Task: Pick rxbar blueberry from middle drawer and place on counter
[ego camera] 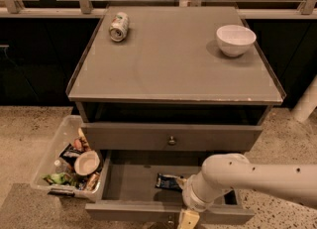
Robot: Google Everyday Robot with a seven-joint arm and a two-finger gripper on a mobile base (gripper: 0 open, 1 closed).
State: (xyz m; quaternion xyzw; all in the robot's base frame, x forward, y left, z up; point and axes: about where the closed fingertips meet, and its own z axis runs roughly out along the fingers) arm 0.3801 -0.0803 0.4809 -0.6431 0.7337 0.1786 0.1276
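The rxbar blueberry, a dark wrapper with pale print, lies flat on the floor of the open middle drawer. Its right end is hidden behind my arm. My arm comes in from the right, low over the drawer, and its wrist covers the drawer's right-centre. My gripper shows as a cream part at the frame's bottom edge, in front of the drawer's front, just right of and nearer than the bar. The grey counter with its clear rim lies above.
A green-white can lies on its side at the counter's back left. A white bowl stands at the back right. A clear bin of snacks sits on the floor left of the drawer. The upper drawer front is closed.
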